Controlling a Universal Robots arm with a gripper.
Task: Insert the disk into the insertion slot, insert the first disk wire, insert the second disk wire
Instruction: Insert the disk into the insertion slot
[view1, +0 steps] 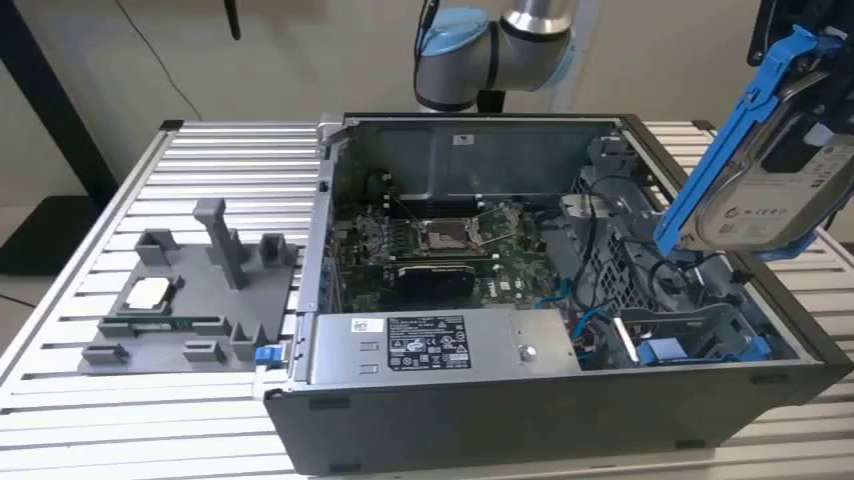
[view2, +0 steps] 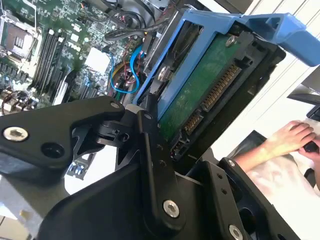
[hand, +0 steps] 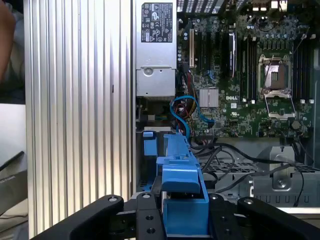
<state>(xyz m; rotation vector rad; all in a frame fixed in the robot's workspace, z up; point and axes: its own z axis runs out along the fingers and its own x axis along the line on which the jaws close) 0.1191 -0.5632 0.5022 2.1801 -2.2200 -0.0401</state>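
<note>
The disk (view1: 781, 170), silver-grey with a white label in a bright blue carrier, hangs tilted on edge above the open computer case's corner on the exterior view's right. My gripper (hand: 185, 220) is shut on it, with black fingers (hand: 142, 217) on either side of the blue carrier (hand: 182, 200). In the second wrist view the disk's green circuit-board underside (view2: 200, 95) and its connectors face the camera. The insertion slot (view1: 701, 335), a grey metal bay with blue tabs, sits low in the case below the disk. Blue cables (view1: 594, 325) lie loose beside the bay.
The grey labelled power-supply box (view1: 427, 345) fills the case's front, with the motherboard (view1: 441, 240) behind it. A grey fixture plate (view1: 187, 300) lies on the slatted table at the exterior view's left. A person's hand (view2: 290, 140) rests beyond the table.
</note>
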